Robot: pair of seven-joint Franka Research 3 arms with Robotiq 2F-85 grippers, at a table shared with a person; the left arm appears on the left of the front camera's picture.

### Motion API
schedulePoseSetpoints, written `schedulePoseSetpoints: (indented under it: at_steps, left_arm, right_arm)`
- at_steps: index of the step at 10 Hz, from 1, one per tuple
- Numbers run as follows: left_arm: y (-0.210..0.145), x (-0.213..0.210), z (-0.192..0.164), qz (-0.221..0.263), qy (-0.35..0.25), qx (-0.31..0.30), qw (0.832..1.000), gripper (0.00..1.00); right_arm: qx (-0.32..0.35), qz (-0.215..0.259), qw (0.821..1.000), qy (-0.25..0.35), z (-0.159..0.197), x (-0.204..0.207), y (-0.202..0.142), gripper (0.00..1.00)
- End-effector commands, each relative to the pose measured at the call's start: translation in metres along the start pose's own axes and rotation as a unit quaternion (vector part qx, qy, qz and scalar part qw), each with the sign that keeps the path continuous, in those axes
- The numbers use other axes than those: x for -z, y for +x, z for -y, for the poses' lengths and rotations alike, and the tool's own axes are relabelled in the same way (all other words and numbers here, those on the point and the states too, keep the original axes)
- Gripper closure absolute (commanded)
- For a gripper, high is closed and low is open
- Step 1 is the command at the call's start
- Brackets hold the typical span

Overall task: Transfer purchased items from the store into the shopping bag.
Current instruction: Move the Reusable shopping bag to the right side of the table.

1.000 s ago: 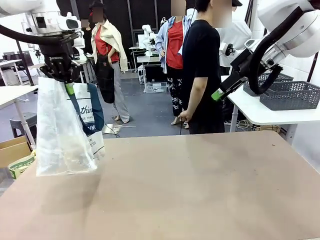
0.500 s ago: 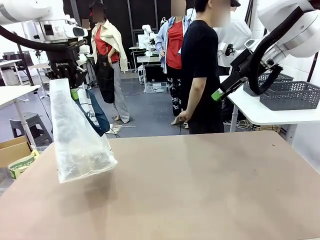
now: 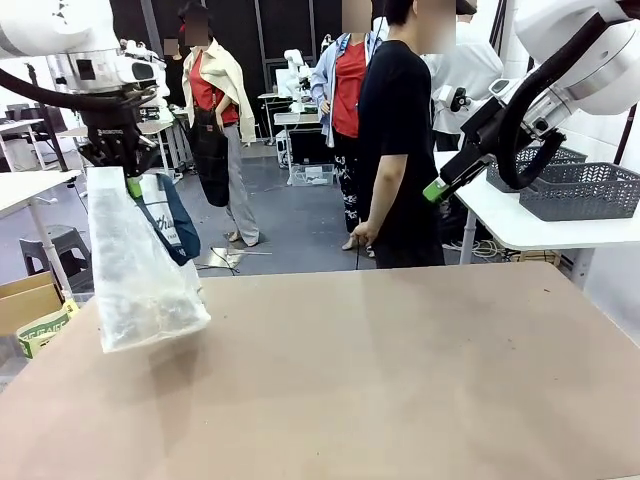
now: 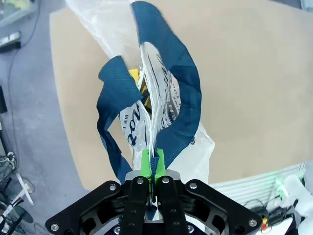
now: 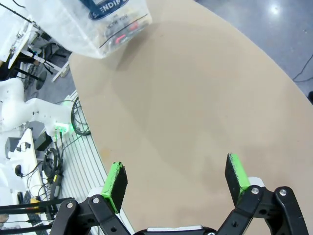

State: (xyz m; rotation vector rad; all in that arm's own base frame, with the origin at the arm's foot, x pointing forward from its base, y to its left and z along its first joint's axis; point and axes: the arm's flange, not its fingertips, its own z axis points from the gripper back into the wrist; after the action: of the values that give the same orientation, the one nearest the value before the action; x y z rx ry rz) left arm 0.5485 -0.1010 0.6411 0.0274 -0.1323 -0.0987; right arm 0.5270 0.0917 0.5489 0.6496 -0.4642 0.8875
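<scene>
Now the translucent whitish plastic shopping bag with dark navy strap handles (image 3: 135, 265) hangs straight down from the left pincer (image 3: 128, 172), whose green pads are pinched tight on the bag's top edge; its long axis runs vertical, its bottom just above the left end of the brown desk (image 3: 380, 380). Small packaged goods (image 5: 117, 36) show through its base. Well apart, high on the far right, the right pincer (image 3: 437, 188) stands wide and empty, so the left arm is plainly the nearer one.
</scene>
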Motion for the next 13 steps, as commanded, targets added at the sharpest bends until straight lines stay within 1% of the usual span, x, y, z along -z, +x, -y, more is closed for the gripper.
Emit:
schedulePoseSetpoints:
  at_steps: [1,3,4,6,7,9,10,13]
  left_arm:
    - [0.005,0.0,-0.034,0.042,0.008,-0.003,0.999,1.0]
    - [0.012,0.009,-0.076,0.042,0.01,-0.014,0.999,1.0]
    - [0.012,0.014,-0.094,0.048,0.026,-0.02,0.998,1.0]
    - [0.004,0.029,-0.127,0.064,0.041,-0.011,0.997,1.0]
    - [-0.005,0.034,-0.138,0.061,0.049,-0.008,0.997,1.0]
    - [-0.02,0.048,-0.15,0.056,0.062,0.012,0.996,1.0]
    - [-0.024,0.057,-0.151,0.052,0.058,0.022,0.997,1.0]
    - [-0.03,0.066,-0.144,0.074,0.044,0.06,0.994,1.0]
  right_arm:
    - [-0.003,-0.002,1.0,0.004,0.0,0.0,0.001,0.0]
    - [-0.003,-0.002,1.0,0.004,0.0,0.0,0.001,0.0]
    - [-0.003,-0.002,1.0,0.004,0.0,0.0,0.001,0.0]
    - [-0.003,-0.002,1.0,0.004,0.0,0.0,0.001,0.0]
    - [-0.003,-0.002,1.0,0.004,0.0,0.0,0.001,0.0]
    - [-0.003,-0.002,1.0,0.004,0.0,0.0,0.001,0.0]
    - [-0.003,-0.002,1.0,0.004,0.0,0.0,0.001,0.0]
    - [-0.003,-0.002,1.0,0.004,0.0,0.0,0.001,0.0]
